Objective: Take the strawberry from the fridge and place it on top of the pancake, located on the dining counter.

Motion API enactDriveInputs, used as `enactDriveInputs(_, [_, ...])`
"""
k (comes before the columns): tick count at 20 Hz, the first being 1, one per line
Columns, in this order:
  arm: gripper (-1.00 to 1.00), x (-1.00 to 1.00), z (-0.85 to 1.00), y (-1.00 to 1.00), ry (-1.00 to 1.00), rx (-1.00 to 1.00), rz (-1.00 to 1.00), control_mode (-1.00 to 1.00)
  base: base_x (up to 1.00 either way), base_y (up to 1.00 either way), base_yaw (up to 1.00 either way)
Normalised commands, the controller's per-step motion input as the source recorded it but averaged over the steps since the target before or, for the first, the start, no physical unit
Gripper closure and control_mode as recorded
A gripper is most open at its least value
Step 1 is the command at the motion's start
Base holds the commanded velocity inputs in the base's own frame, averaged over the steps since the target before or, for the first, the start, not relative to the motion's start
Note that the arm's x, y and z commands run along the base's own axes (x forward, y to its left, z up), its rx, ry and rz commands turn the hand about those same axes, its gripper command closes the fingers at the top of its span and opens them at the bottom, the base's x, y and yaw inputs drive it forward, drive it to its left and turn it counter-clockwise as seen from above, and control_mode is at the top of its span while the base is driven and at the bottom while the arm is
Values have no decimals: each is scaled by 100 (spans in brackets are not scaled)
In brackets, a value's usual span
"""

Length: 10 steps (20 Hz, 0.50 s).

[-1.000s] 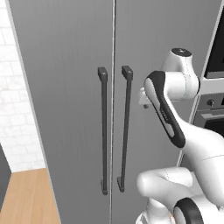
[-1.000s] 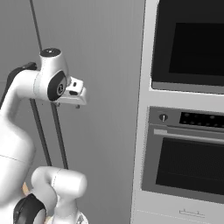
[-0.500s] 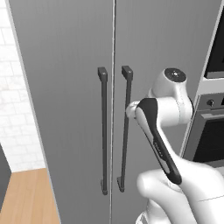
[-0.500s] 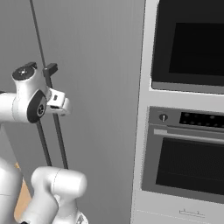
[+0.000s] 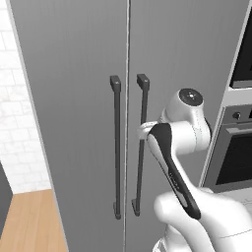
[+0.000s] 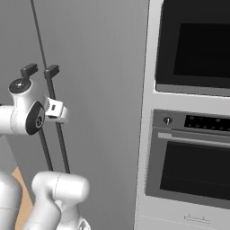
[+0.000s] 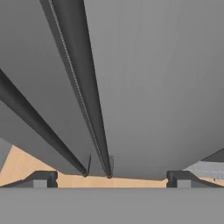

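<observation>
The fridge [image 5: 74, 74] stands shut, its two grey doors meeting at a thin seam. Two long dark bar handles run down either side of that seam, the left handle [image 5: 116, 147] and the right handle [image 5: 142, 103]. My white hand [image 6: 55, 110] sits close against the right handle [image 6: 55, 90]. In the hand view my gripper [image 7: 111, 179] is open, and the right handle [image 7: 83, 87] is ahead of its fingertips [image 7: 43, 178] without touching either one. The strawberry, the pancake and the dining counter are out of view.
To the right of the fridge stands a built-in oven stack, with a dark upper oven [image 6: 197, 45] and a lower oven [image 6: 193, 166] with a knob panel. A white tiled wall [image 5: 15, 123] and a wooden floor [image 5: 29, 221] lie to the left.
The arm has dropped and swung left, bringing the hand up to the right door handle. The gripper has stayed open. The fridge doors have not moved.
</observation>
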Motion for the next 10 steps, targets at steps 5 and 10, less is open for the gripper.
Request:
enactDriveInputs(5, [-100,-37,-16,-3,0,0,0,-100,0,0,0])
enactDriveInputs(10, [-100,-30,-6,-2,-2,0,0,-100,0,0,0])
